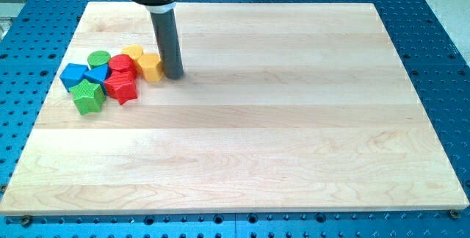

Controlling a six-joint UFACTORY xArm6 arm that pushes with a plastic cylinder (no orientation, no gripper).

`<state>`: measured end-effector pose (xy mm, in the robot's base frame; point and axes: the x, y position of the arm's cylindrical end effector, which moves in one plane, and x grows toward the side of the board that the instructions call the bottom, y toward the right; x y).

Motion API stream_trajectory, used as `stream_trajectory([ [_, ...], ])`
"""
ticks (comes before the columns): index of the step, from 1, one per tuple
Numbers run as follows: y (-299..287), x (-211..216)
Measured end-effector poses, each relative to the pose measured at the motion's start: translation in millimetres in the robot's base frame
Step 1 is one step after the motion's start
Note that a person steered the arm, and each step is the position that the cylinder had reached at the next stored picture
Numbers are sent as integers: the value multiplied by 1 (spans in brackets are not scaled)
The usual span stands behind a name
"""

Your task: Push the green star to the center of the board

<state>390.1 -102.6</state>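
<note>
Nearest you, toward the board's (242, 157) left edge, the green star (89, 96) sits at the bottom of the cluster, just beside the red star (122, 87). Behind them lie the blue block (74, 74), red block (121, 65), green round block (99, 59) and two yellow blocks (149, 66), (133, 51). My tip (173, 74) touches the nearer yellow block's right side, apart from the green star. There is no gripper to open or close, only the rod.

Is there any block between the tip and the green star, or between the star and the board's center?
Yes. My tip is at the cluster's right side; the yellow block and red star lie between it and the green star. The red star also blocks the way to the center.
</note>
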Motion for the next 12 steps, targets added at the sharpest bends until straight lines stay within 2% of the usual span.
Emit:
stream_trajectory([
  [1,18,3],
  [2,60,25],
  [3,38,90],
  [4,-36,125],
  [5,-115,126],
  [6,-161,113],
  [8,-168,80],
  [9,-151,73],
  [10,-106,84],
  [11,-77,114],
  [12,-123,122],
])
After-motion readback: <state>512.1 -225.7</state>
